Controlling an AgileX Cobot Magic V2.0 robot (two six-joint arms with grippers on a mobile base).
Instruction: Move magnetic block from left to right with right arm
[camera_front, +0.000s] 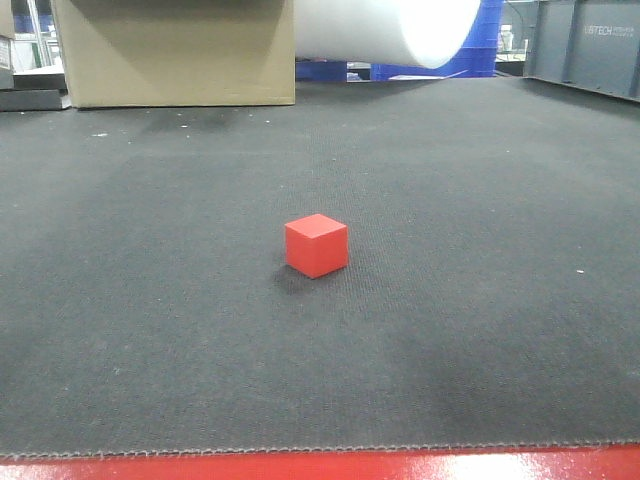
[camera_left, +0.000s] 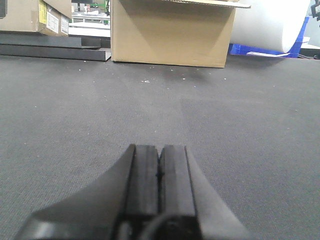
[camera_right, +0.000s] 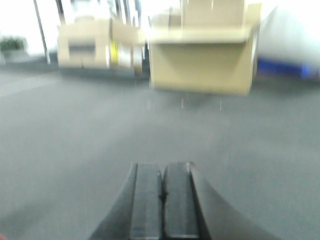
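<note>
Small red block (camera_front: 316, 245) alone on the dark mat (camera_front: 480, 300), cardboard box (camera_front: 175, 50) behind, left tool (camera_left: 159, 172) pressed closed and empty, right tool (camera_right: 163, 192) likewise closed, its view blurred

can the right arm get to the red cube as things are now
Probably yes: the magnetic block sits alone on open dark mat, nothing beside it. But the right gripper is shut and its view doesn't show the block, so it must open first.
</note>
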